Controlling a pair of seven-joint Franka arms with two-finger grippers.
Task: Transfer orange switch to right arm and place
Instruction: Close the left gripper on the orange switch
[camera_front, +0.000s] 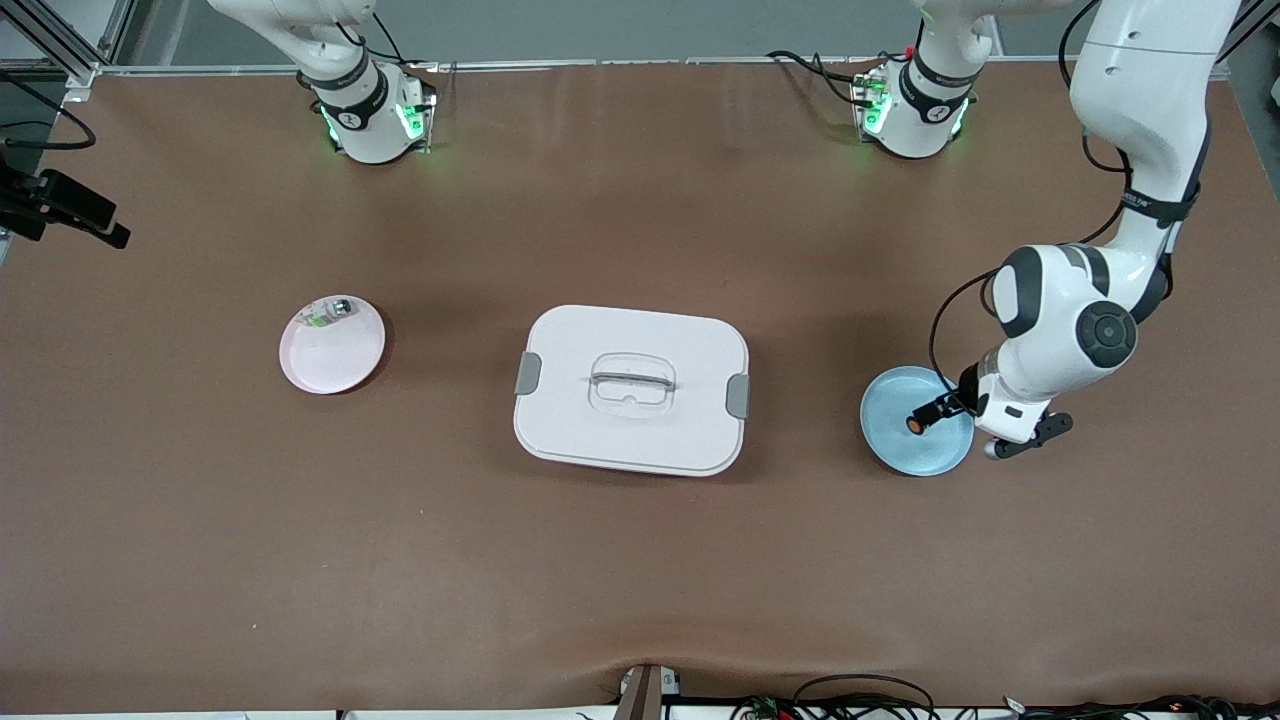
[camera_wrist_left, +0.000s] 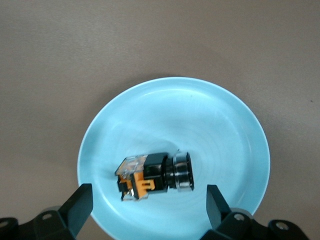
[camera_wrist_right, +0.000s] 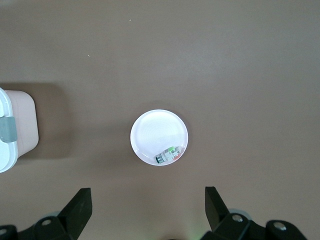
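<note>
The orange switch (camera_front: 917, 423) (camera_wrist_left: 155, 176), a small black body with orange marks and a silver ring, lies on its side on the light blue plate (camera_front: 905, 452) (camera_wrist_left: 200, 115) at the left arm's end of the table. My left gripper (camera_front: 990, 422) (camera_wrist_left: 148, 190) hangs just over that plate, open. Its fingers stand apart on either side of the switch without touching it. My right gripper (camera_wrist_right: 147, 191) is open and empty, high over the table near the pink plate (camera_wrist_right: 150, 131). It is at the left edge of the front view.
A white lidded box (camera_front: 630, 340) (camera_wrist_right: 15, 130) with grey clips and a clear handle sits mid-table. The pink plate (camera_front: 330, 360) at the right arm's end carries a small clear piece with a green cap (camera_front: 328, 312) (camera_wrist_right: 169, 154).
</note>
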